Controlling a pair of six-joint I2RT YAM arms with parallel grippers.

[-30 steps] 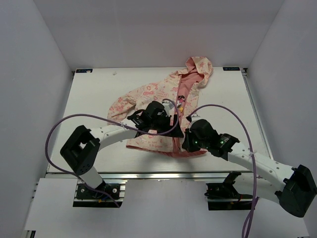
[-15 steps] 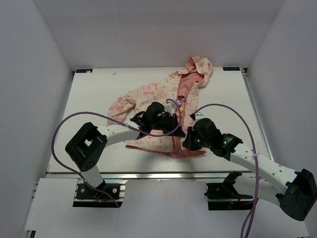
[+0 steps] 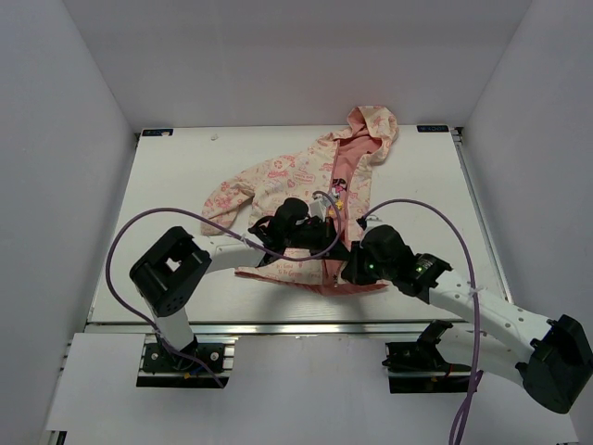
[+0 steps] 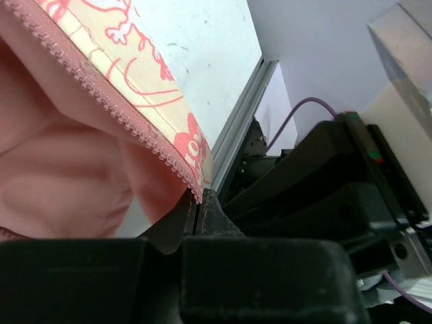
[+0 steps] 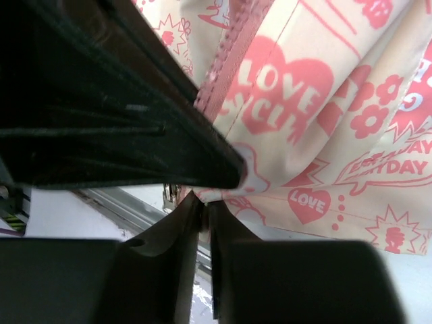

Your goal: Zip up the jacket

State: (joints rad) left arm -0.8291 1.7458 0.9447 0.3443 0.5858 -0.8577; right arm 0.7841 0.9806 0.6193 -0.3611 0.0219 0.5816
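Note:
The jacket (image 3: 278,176) lies flat mid-table, cream with pink print, hood at the back, front open on its salmon lining (image 4: 54,175). My left gripper (image 3: 326,243) is at the lower front of the jacket. In the left wrist view it (image 4: 198,202) is shut on the bottom end of the pink zipper strip (image 4: 121,111). My right gripper (image 3: 351,269) is just right of it at the hem. In the right wrist view its jaws (image 5: 202,201) stand nearly together, pinching the hem corner of the jacket (image 5: 324,101). A small metal zipper piece (image 5: 167,196) shows beside them.
The white table (image 3: 167,185) ends in an aluminium rail (image 3: 278,326) at the near edge, close under both grippers. White walls enclose three sides. Purple cables (image 3: 426,209) loop above both arms. The left gripper's black body (image 5: 101,101) crowds the right wrist view.
My left gripper slid right towards the zipper line and shut on the zipper strip's bottom end. The right gripper stayed at the hem.

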